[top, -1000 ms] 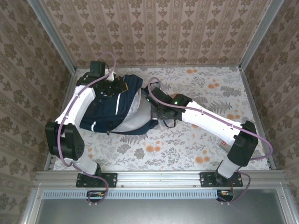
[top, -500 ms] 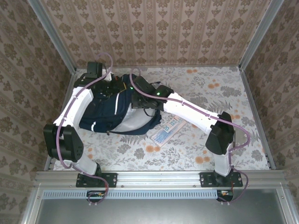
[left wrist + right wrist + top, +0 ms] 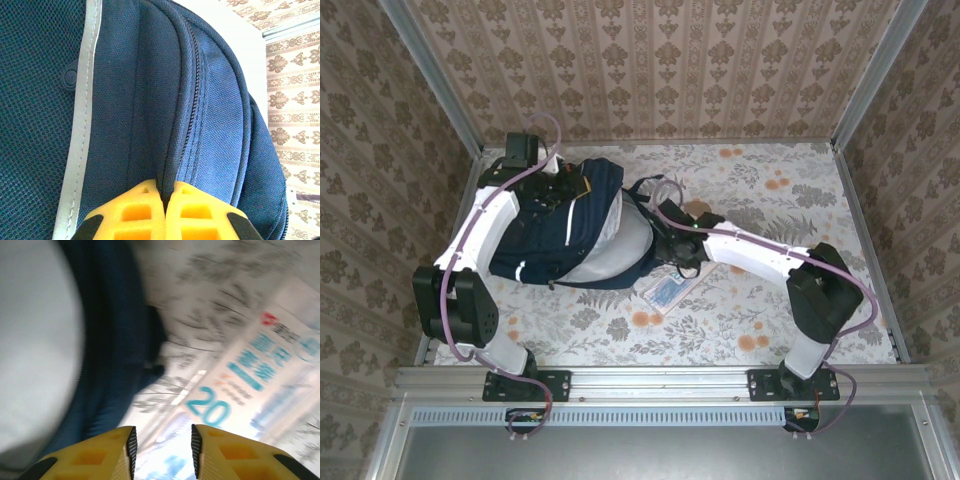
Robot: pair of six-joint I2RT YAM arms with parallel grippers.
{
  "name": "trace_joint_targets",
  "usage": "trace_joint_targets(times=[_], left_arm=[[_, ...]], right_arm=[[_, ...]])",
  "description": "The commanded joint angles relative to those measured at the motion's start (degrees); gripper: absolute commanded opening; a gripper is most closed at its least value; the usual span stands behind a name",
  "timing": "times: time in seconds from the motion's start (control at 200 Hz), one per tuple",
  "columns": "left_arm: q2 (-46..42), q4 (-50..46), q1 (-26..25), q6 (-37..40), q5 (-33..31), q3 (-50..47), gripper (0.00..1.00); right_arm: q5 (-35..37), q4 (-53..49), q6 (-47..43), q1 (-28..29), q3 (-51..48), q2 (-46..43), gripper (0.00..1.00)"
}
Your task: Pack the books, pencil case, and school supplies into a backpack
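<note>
Brown damask wallpaper (image 3: 660, 70) covers 3 walls (image 3: 360, 200) enclosing a table (image 3: 770, 170) spread with a pale floral cloth (image 3: 720, 330) dotted with orange blossoms; aluminium posts (image 3: 880, 70) stand in the 2 far corners, a metal rail (image 3: 660, 380) along the near edge.

Probably a lab test booth: wallpapered panels (image 3: 660, 70) in aluminium framing (image 3: 660, 382).

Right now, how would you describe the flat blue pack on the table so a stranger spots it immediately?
Find the big navy backpack lying at the left of the floral table. Just off its near right edge, flat on the cloth, lies the light-blue pack. It is a thin, pale rectangle printed with a large blue 20, unlike the bulky dark backpack.
</note>
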Motion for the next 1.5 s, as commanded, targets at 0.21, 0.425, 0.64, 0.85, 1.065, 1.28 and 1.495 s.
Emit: trace_joint_targets(times=[0.21, 0.425, 0.64, 0.85, 1.065, 1.28, 1.495], left_arm=[[-1.3, 2.7, 0.1, -1.1, 2.2, 0.5, 0.0], [-1.4, 2.5, -0.2, -1.0, 2.1, 0.4, 0.0], [-1.3, 2.3, -0.2, -0.6, 1.6, 0.4, 0.0], [-0.9, 1.7, -0.1, -0.2, 1.4, 1.0, 0.0], [-0.6, 1.8, 0.3, -0.1, 1.4, 1.0, 0.0], [-0.1, 1.7, 0.4, -0.1, 1.6, 1.4, 0.0], [0.2, 1.6, 0.4, -0.1, 1.8, 1.7, 0.0]], right_arm=[[-2.0, 5.8, -6.0, -10.6, -9.5, -3.9, 0.44], [-5.6, 8.5, -18.5, -18.8, -8.3, -0.7, 0.52], [-10.2, 9.2, -24.5, -23.9, -5.1, 4.4, 0.52], [-18.9, 8.5, -27.4, -25.7, -2.6, 10.3, 0.49], [-21.0, 7.5, -28.6, -25.8, -3.5, 10.7, 0.41], [-23.2, 6.7, -30.0, -25.7, -5.3, 8.6, 0.3], [-21.5, 5.1, -30.7, -25.7, -7.3, 3.3, 0.0]])
